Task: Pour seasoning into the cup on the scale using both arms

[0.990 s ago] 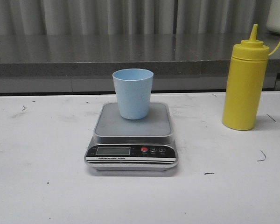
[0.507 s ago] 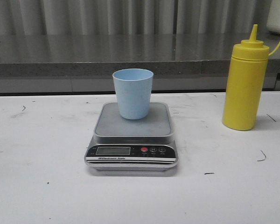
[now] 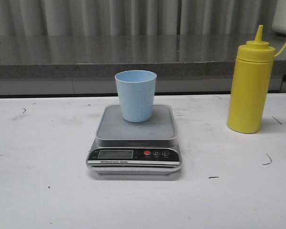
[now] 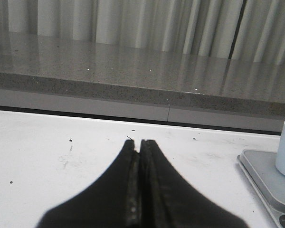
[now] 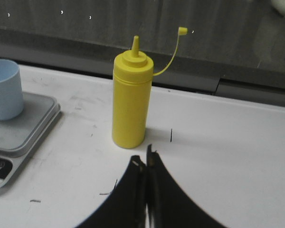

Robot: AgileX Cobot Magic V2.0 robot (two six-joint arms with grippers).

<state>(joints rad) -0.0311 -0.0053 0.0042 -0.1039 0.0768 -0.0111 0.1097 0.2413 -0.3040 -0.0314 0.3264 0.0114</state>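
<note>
You are looking at a white table, scuffed with small dark marks, filling the lower half of the front view. Behind it a grey speckled counter ledge spans the upper frame, with pale pleated curtains above it.

At centre frame sits the scale, its steel platform bare toward the front and its black panel facing you. A white strip under the LCD reads "Electronic Scale"; the LCD itself shows no digits you can read.

At the right edge of the frame, standing upright on the table and well apart from the scale, is the seasoning. Its tethered nozzle cap hangs off to the side.

The cup stands upright on the rear part of the platform.

Nothing in the front view has shifted since the earlier frames.

In the wrist views, the left gripper and the right gripper each have their fingers pressed together, holding nothing.
</note>
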